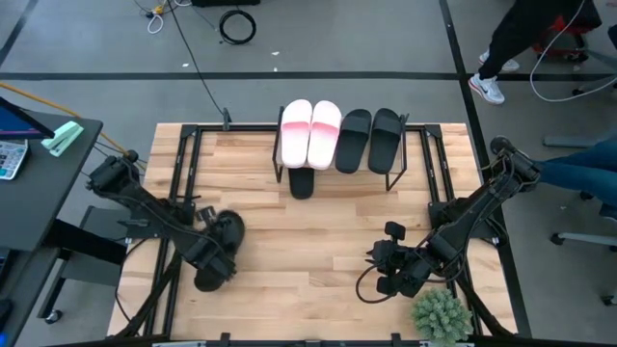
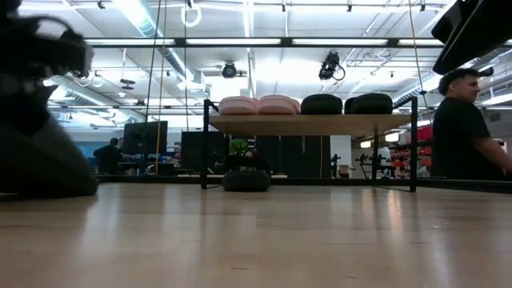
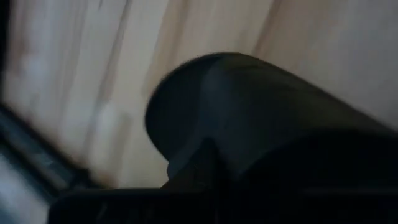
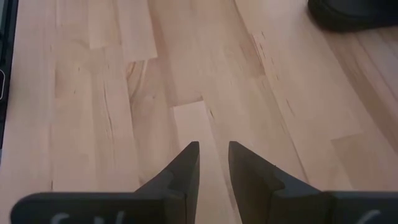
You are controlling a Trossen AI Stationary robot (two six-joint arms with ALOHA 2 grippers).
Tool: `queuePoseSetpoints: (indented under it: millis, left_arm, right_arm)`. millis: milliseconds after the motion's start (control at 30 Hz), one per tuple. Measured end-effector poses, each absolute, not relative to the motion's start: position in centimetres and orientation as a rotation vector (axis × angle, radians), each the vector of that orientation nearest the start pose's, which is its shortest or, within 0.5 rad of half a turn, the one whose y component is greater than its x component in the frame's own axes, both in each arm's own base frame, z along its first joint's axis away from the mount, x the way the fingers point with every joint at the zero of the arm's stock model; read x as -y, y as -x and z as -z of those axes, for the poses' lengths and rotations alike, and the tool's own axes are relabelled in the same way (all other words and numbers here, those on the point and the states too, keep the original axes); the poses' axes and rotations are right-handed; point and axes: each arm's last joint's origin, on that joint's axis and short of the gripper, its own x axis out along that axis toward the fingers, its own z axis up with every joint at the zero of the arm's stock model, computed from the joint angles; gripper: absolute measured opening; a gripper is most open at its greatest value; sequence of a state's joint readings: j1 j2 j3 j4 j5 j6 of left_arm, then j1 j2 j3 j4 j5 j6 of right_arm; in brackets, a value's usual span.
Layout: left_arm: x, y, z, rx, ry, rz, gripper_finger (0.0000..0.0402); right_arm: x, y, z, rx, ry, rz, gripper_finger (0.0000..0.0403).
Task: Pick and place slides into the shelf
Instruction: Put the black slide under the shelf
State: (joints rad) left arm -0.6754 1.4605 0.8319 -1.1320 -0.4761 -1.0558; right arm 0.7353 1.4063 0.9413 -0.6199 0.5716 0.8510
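The wooden table (image 1: 318,241) fills the middle of the high view. At its upper centre stands the shelf (image 1: 397,154), with two pink slides (image 1: 309,132) and two black slides (image 1: 369,139) on top and one black slide (image 1: 301,181) beneath. At lower left my left gripper (image 1: 214,262) clamps a black slide (image 3: 261,106). At lower right my right gripper (image 4: 213,163) hovers, fingers narrowly parted, holding nothing.

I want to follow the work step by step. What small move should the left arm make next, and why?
Probably carry the slide right and back, toward the shelf. The left gripper has closed on a black slide at the table's front left. The shelf top already carries two pink and two black slides, with another black one below, so the held slide, already clear of the table, can go to the free place under the shelf.
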Motion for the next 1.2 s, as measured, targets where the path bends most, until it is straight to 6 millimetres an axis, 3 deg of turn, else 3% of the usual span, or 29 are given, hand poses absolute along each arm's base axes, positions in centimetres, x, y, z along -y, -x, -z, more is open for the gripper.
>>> queuePoseSetpoints:
  millis: [133, 233, 400, 533, 633, 900, 1033, 1200]
  left_arm:
    - [13.3, -19.1, -20.5, -1.164, 0.051, -0.549, 0.0020]
    - [14.8, -21.5, -23.5, -0.959, 0.086, -0.475, 0.0014]
    - [15.6, -25.7, -28.6, -0.638, 0.021, -0.391, 0.0015]
    - [14.9, -29.8, -29.9, -0.526, -0.076, -0.376, 0.0016]
    - [13.6, -33.4, -28.7, -0.499, -0.136, -0.401, 0.0014]
    - [8.1, -41.3, -21.5, -0.677, -0.199, -0.543, 0.0016]
    - [4.0, -44.0, -19.0, -0.732, -0.213, -0.636, 0.0019]
    - [-0.1, -45.9, -18.0, -0.754, -0.152, -0.675, 0.0030]
  right_arm:
    - [-16.7, -20.8, -22.6, -0.832, -0.122, 0.211, 0.0092]
    - [-16.7, -20.8, -22.6, -0.831, -0.121, 0.211, 0.0092]
    - [-16.6, -20.8, -22.6, -0.831, -0.121, 0.213, 0.0092]
    - [-16.6, -20.8, -22.6, -0.831, -0.122, 0.213, 0.0092]
    - [-16.6, -20.8, -22.6, -0.831, -0.122, 0.213, 0.0092]
    - [-16.6, -20.8, -22.6, -0.832, -0.116, 0.210, 0.0092]
    - [-16.6, -20.8, -22.6, -0.834, -0.099, 0.202, 0.0092]
    - [-16.6, -20.8, -22.6, -0.835, -0.095, 0.201, 0.0092]
